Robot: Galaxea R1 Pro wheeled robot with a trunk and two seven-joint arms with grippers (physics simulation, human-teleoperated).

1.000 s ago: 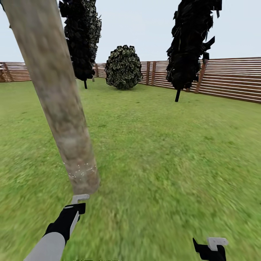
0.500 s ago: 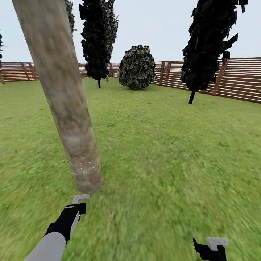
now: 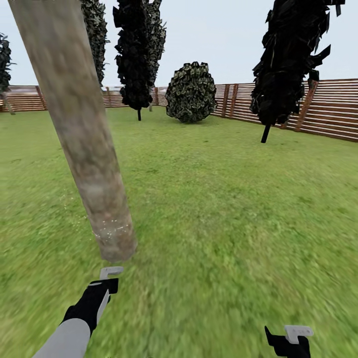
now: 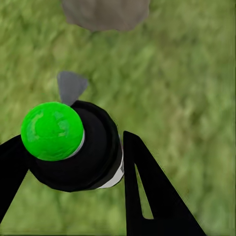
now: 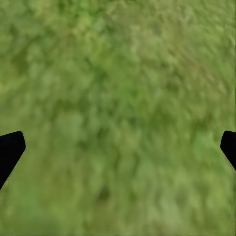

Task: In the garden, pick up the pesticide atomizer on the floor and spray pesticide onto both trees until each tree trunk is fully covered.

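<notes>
A thick grey-brown tree trunk (image 3: 82,139) leans across the left of the head view, and its base meets the grass just ahead of my left gripper (image 3: 107,278). Fine white specks dot the bark low on the trunk. In the left wrist view my left gripper (image 4: 69,142) is shut on the pesticide atomizer (image 4: 83,157), a black bottle whose round top renders green here, aimed toward the trunk base (image 4: 105,12). My right gripper (image 3: 288,340) hangs low over the lawn; in its wrist view the right gripper (image 5: 118,147) is open, with bare grass between the fingers (image 5: 10,150).
Green lawn (image 3: 223,199) stretches ahead to a brown slat fence (image 3: 328,107). Two narrow black trees (image 3: 136,54) (image 3: 288,59) and a round dark bush (image 3: 191,92) stand near the fence. Open grass lies to the right of the trunk.
The whole head view has swung, so the far trees and bush sit further right in the picture. Both arms hold the same place in the view, and the left gripper still holds the atomizer.
</notes>
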